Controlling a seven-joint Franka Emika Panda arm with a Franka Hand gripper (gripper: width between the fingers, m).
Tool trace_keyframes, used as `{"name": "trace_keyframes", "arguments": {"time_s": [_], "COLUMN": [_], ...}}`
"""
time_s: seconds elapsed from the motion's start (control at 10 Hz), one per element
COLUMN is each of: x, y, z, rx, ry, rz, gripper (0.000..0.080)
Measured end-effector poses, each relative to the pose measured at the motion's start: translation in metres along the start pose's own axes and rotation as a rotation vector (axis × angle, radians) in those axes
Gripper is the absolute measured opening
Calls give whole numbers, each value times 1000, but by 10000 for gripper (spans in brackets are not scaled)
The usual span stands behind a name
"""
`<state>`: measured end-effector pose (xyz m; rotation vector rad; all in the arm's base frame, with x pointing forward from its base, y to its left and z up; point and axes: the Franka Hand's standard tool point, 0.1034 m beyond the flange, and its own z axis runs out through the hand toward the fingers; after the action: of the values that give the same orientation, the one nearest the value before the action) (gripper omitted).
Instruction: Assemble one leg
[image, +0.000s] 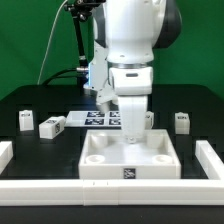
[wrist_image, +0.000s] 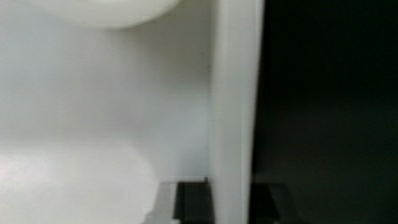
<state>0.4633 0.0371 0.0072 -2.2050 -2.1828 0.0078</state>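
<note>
1. Worktop (image: 45, 150): black, flat surface carrying all the loose parts.
2. Large white square piece (image: 105, 170): lies flat in the near middle of the worktop, open side up, with round sockets showing in its near corners. A small black-and-white tag (image: 128, 173) sits on its front wall.
3. Marker board (image: 98, 119): flat and white, lying just behind the square piece and partly hidden; several square tags are visible on it.
4. White rails (image: 100, 190): these line the near edge and both sides of the worktop.
5. Green backdrop (image: 30, 40): fills the rear.
6. Wrist view: a blurred white surface (wrist_image: 89, 120) beside a dark area; what it is cannot be told.
</note>
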Motion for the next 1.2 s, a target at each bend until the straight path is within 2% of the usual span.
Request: {"name": "trace_keyframes", "arguments": {"time_s": [0.3,0.7,0.9,1.0,1.1,1.2], "x": [17,29,37,38,37,37], "y": [20,40,40,40,39,39], "z": [1,0,0,0,0,0], "rx": [-22,-34,-9,-9,-9,-9], "ry": [16,27,27,28,28,28], "rz": [-18,-26,-14,-14,-13,-12], "gripper": [57,57,57,57,113,255]}}
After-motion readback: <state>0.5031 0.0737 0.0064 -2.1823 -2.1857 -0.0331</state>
